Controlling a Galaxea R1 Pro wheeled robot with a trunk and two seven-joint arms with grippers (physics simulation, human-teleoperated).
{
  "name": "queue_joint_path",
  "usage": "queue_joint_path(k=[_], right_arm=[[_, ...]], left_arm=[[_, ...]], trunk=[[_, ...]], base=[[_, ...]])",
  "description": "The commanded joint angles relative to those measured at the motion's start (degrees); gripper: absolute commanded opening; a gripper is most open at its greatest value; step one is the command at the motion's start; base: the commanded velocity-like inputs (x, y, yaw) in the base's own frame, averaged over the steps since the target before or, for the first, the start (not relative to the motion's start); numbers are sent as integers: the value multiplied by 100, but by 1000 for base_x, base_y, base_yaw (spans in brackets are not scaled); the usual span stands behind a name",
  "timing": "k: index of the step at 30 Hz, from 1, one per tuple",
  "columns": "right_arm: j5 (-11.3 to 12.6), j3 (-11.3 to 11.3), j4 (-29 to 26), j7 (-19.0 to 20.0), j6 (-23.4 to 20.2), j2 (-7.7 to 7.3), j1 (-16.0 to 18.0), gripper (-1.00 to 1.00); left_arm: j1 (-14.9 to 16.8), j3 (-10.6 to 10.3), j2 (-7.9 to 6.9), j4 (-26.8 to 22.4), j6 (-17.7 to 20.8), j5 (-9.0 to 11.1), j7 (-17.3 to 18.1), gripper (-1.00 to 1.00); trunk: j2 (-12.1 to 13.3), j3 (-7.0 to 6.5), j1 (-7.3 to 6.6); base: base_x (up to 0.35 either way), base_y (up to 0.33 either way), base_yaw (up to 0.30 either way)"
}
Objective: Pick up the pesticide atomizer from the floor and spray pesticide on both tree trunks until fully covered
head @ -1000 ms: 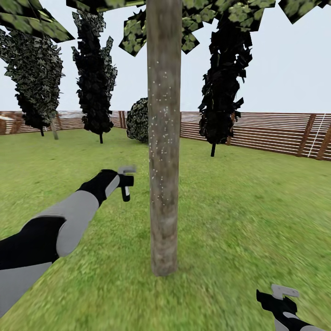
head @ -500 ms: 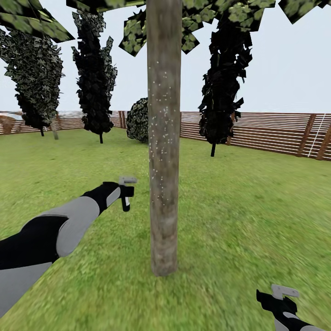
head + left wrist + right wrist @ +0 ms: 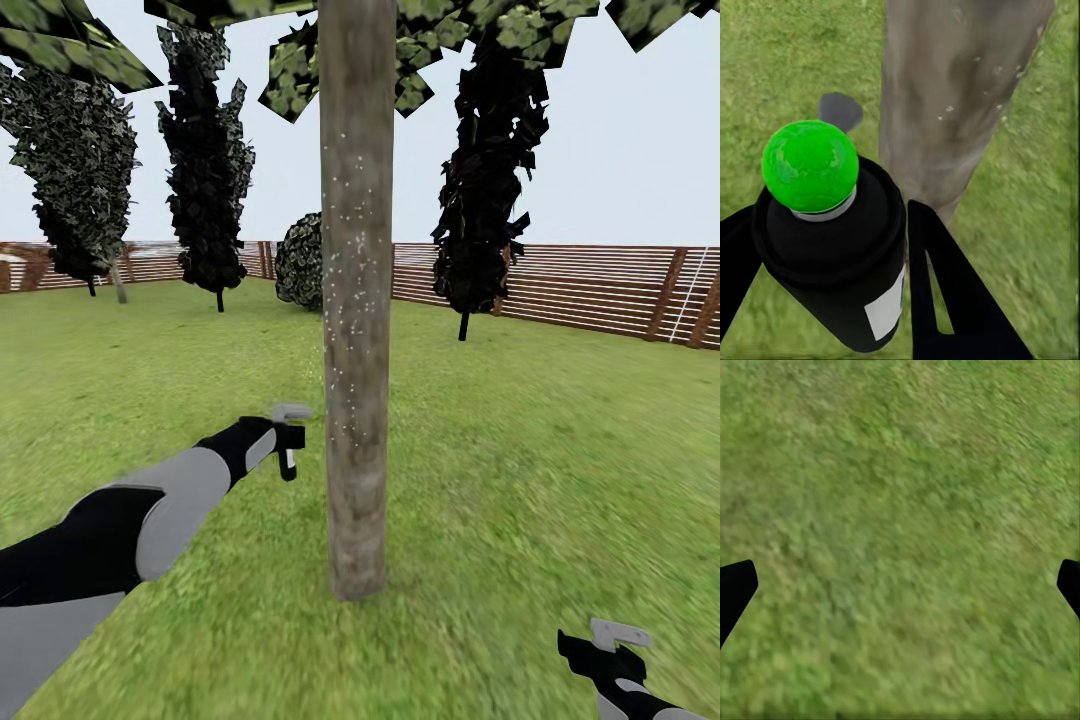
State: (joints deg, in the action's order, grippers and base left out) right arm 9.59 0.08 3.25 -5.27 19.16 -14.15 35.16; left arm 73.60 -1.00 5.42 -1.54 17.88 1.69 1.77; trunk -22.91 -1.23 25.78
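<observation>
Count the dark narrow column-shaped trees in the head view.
3: one far left, one left of the speckled trunk, one right of it. The trunk may hide others.

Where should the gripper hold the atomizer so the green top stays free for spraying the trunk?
On its dark round body, as the left gripper does now: one finger on each side of the pesticide atomizer, below the green top. The can's straight sides suit a side pinch, leaving the head clear toward the tree trunk.

Fenced (image 3: 590, 290) garden lawn (image 3: 520, 450), trees (image 3: 356, 300)
</observation>
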Motion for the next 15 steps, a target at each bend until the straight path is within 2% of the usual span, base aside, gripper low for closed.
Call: queue_joint_path(k=[1, 4, 5, 7, 13, 15], right_arm=[[-1, 0, 0, 0, 0, 0, 0, 100], [-1, 0, 0, 0, -3, 0, 0, 100], [1, 0, 0, 0, -1, 0, 0, 100], [1, 0, 0, 0, 0, 0, 0, 100], [3, 0, 0, 0, -4, 0, 0, 100], [0, 0, 0, 0, -2, 0, 0, 100]], left_arm=[[-54, -23, 27, -4, -41, -13, -1, -100], [-208, -23, 69, -4, -164, -13, -1, -100], [-392, -23, 82, -7, -231, -12, -1, -100], [-533, -23, 87, -7, -339, -16, -1, -100], [-684, -22, 90, -7, -479, -20, -1, -100], [-825, -23, 90, -7, -486, -20, -1, -100]], trunk=[[-1, -1, 0], [-1, -1, 0], [-1, -1, 0], [-1, -1, 0], [-1, -1, 0], [-1, -1, 0]], base=[[0, 0, 0], [0, 0, 0], [0, 0, 0], [0, 0, 0], [0, 0, 0], [0, 0, 0]])
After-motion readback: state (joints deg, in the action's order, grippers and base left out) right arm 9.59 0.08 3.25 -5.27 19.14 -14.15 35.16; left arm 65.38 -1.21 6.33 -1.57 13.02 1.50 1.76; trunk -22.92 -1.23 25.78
